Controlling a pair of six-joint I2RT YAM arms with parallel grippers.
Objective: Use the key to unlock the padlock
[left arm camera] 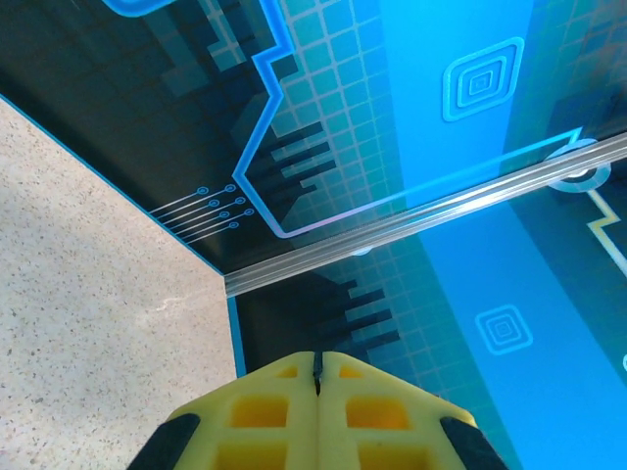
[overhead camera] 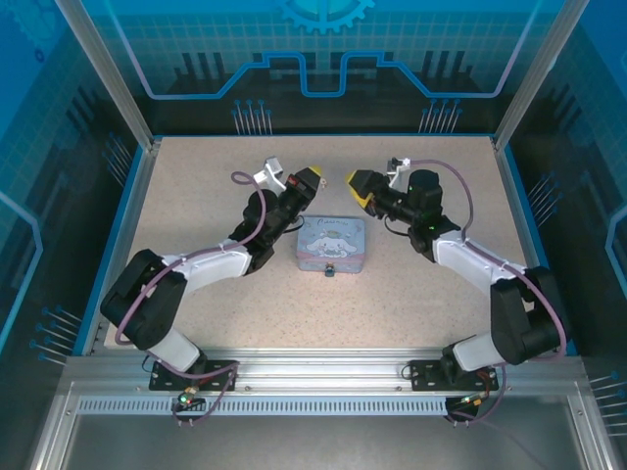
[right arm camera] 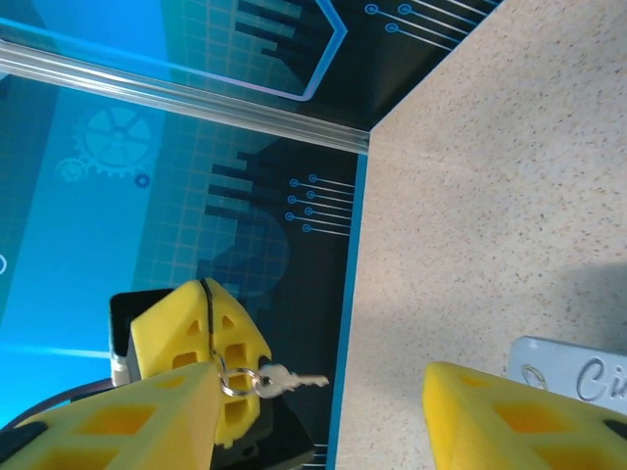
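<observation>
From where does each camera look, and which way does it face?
Top external: high behind the bases, down on the table, tin, left gripper and right gripper.
Left wrist: along its shut fingers to a table corner.
Right wrist: between its open fingers, toward the left gripper holding the key.
Shared: top and right wrist show the tin.

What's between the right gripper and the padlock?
The pale blue tin, in the top view: the padlock sits at its near edge, the right gripper beyond its far edge.
</observation>
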